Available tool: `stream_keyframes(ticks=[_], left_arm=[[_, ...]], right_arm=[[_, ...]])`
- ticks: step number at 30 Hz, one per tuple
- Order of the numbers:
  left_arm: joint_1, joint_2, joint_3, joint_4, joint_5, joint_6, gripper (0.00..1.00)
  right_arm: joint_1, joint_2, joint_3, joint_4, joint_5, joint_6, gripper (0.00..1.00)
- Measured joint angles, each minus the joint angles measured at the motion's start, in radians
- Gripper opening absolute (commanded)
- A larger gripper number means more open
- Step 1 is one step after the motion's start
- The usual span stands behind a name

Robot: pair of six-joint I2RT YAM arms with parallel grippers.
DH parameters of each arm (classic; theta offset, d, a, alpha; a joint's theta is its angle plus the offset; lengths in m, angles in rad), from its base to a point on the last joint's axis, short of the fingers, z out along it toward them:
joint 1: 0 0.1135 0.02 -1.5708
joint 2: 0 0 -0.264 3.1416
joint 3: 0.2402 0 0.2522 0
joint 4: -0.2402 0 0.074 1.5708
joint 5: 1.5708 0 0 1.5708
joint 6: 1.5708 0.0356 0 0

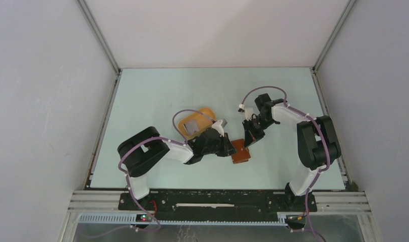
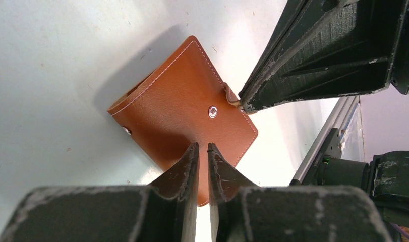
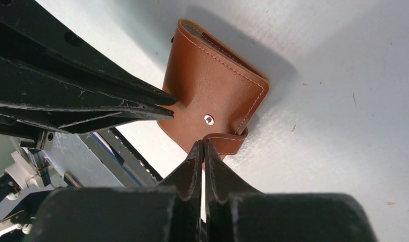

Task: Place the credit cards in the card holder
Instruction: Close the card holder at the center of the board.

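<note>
The card holder [image 1: 241,153] [image 2: 182,101] [image 3: 212,85] is a brown leather wallet lying folded on the table, its snap strap [image 3: 227,142] looped round one edge. My right gripper [image 1: 247,142] [image 3: 202,143] is shut on the end of that strap. From the left, my left gripper [image 1: 233,147] [image 2: 202,146] reaches over the holder's top face and touches it. Its jaws are shut to a thin slit with nothing between them. One grey credit card [image 1: 192,125] lies in the orange-yellow tray [image 1: 206,113], behind the left arm.
The tray sits just behind the left wrist, left of the table's middle. White walls close in the table on three sides. A metal rail [image 1: 217,197] carrying both arm bases runs along the near edge.
</note>
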Motion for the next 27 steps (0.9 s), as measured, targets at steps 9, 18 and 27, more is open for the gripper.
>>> stream_keyframes(ticks=[9,18,27], left_arm=[[0.000,0.000,0.000,0.000,0.000,0.000,0.16],[0.000,0.011,0.000,0.016,0.001,-0.010,0.16],[0.000,0.021,0.000,0.034,0.001,-0.016,0.16]], right_arm=[[0.000,0.000,0.000,0.006,-0.001,0.005,0.00],[0.036,0.000,-0.011,0.087,0.049,0.057,0.00],[0.100,0.000,-0.019,0.125,0.137,0.088,0.00]])
